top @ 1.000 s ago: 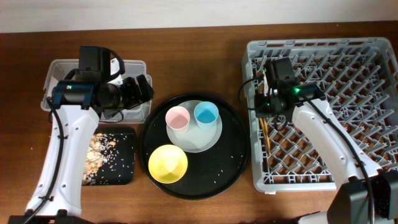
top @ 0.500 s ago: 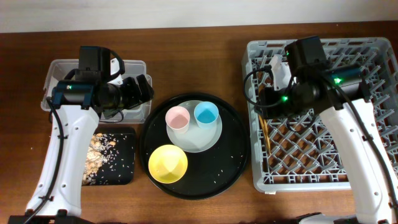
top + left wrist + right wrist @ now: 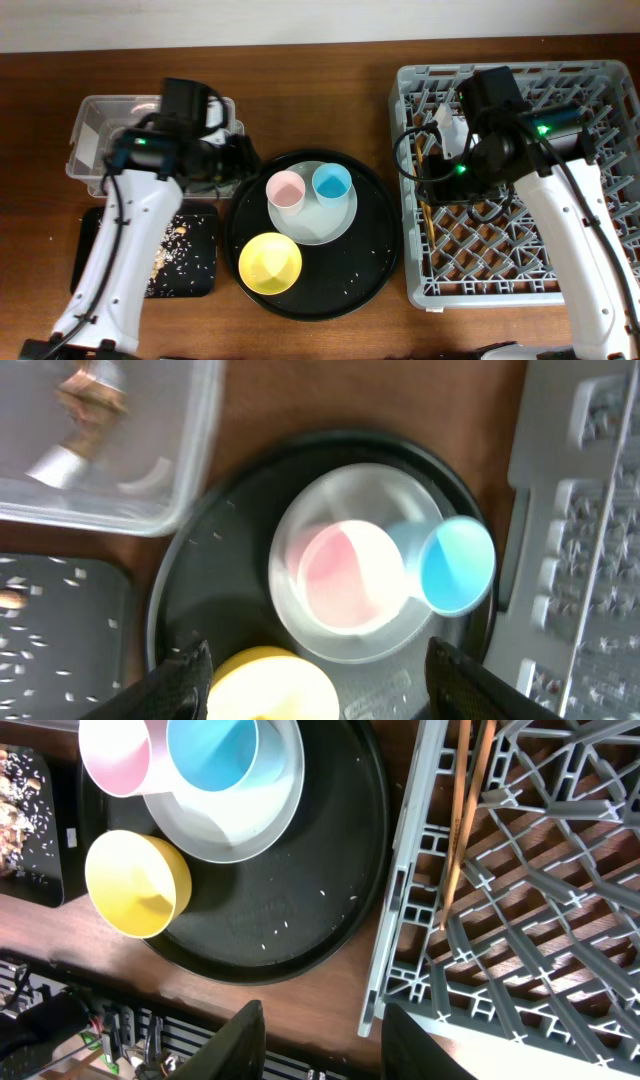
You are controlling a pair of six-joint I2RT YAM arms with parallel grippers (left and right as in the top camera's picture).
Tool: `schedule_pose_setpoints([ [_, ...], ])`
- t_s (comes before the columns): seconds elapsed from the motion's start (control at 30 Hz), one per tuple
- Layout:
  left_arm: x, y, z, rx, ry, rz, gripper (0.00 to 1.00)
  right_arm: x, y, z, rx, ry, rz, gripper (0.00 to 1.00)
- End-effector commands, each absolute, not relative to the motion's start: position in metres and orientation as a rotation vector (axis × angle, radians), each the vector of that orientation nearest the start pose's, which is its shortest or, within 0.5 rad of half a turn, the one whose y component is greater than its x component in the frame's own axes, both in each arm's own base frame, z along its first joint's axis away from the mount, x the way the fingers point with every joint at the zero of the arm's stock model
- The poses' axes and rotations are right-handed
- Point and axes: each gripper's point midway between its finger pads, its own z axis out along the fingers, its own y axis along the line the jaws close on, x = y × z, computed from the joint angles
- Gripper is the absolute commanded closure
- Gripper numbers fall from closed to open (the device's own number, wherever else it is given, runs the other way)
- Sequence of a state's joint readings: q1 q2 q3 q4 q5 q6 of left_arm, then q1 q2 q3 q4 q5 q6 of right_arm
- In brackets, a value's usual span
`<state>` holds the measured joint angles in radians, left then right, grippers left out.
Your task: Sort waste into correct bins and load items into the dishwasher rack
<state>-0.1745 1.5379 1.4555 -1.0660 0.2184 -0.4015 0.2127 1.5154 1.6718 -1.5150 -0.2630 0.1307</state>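
The pink cup [image 3: 286, 189] and blue cup [image 3: 331, 182] stand on the pale plate [image 3: 335, 228], beside the yellow bowl [image 3: 270, 262]. My left gripper [image 3: 322, 685] is open and empty. It hovers over the round tray's upper left edge [image 3: 245, 160]. The chopsticks [image 3: 465, 820] lie along the left side of the grey dishwasher rack [image 3: 560, 100]. My right gripper [image 3: 330, 1042] hangs open above the rack's left side, holding nothing. The clear tub [image 3: 120, 490] holds a gold foil wrapper [image 3: 90, 382].
The large round black tray [image 3: 380, 255] carries the dishes and some scattered crumbs. A shallow black tray [image 3: 195, 275] with food scraps sits at the front left, below the clear tub [image 3: 100, 125]. The rack fills the right side of the table.
My left arm has moved slightly right, and its jaws have narrowed somewhat. My right arm lifted off the rack.
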Motion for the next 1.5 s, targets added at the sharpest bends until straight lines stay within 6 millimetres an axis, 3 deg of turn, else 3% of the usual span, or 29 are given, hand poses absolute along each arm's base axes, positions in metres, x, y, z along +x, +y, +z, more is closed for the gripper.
schedule_pose_setpoints([
  [0.0, 0.335, -0.111, 0.179, -0.203, 2.791, -0.272, 0.38, 0.274, 0.102, 0.246, -0.169, 2.919, 0.42, 0.62],
  [0.07, 0.323, -0.128, 0.16, -0.166, 2.828, -0.264, 0.37, 0.274, 0.102, 0.246, -0.169, 2.919, 0.42, 0.63],
  [0.37, 0.335, -0.13, 0.099, -0.226, 2.746, -0.285, 0.45, 0.275, 0.102, 0.246, -0.17, 2.915, 0.42, 0.62],
  [0.53, 0.343, -0.124, 0.092, -0.237, 2.714, -0.233, 0.45, 0.275, 0.102, 0.247, -0.17, 2.912, 0.42, 0.62],
  [0.67, 0.346, -0.125, 0.062, -0.243, 2.776, -0.198, 0.47, 0.275, 0.102, 0.247, -0.17, 2.912, 0.42, 0.62],
  [0.83, 0.352, -0.127, 0.06, -0.242, 2.761, -0.206, 0.61, 0.275, 0.102, 0.247, -0.17, 2.912, 0.42, 0.62],
  [0.97, 0.352, -0.127, 0.061, -0.242, 2.757, -0.208, 0.87, 0.275, 0.102, 0.247, -0.17, 2.912, 0.42, 0.62],
  [1.07, 0.352, -0.127, 0.061, -0.241, 2.756, -0.208, 0.98, 0.275, 0.102, 0.247, -0.17, 2.912, 0.42, 0.62],
  [1.1, 0.355, -0.126, 0.064, -0.245, 2.747, -0.207, 0.99, 0.276, 0.102, 0.247, -0.17, 2.91, 0.421, 0.62],
  [1.17, 0.359, -0.126, 0.089, -0.246, 2.713, -0.224, 0.99, 0.279, 0.103, 0.248, -0.172, 2.895, 0.428, 0.6],
  [1.2, 0.36, -0.126, 0.102, -0.242, 2.7, -0.231, 0.99, 0.28, 0.104, 0.248, -0.173, 2.892, 0.428, 0.53],
  [1.27, 0.362, -0.125, 0.144, -0.207, 2.657, -0.243, 0.99, 0.281, 0.104, 0.248, -0.173, 2.886, 0.429, 0.12],
  [1.3, 0.355, -0.118, 0.183, -0.206, 2.663, -0.296, 0.99, 0.283, 0.104, 0.249, -0.173, 2.878, 0.43, 0.02],
  [1.37, 0.347, -0.141, 0.219, -0.027, 2.657, -0.574, 0.99, 0.285, 0.105, 0.254, -0.199, 2.854, 0.451, 0.02],
  [1.4, 0.341, -0.156, 0.249, 0.098, 2.6, -0.829, 1.0, 0.279, 0.132, 0.279, -0.515, 2.7, 0.743, 0.02],
  [1.43, 0.335, -0.167, 0.283, 0.232, 2.471, -1.126, 1.0, 0.271, 0.145, 0.299, -0.637, 2.576, 0.94, 0.01],
  [1.47, 0.324, -0.172, 0.315, 0.357, 2.299, -1.405, 1.0, 0.268, 0.144, 0.327, -0.689, 2.39, 1.146, 0.02],
])
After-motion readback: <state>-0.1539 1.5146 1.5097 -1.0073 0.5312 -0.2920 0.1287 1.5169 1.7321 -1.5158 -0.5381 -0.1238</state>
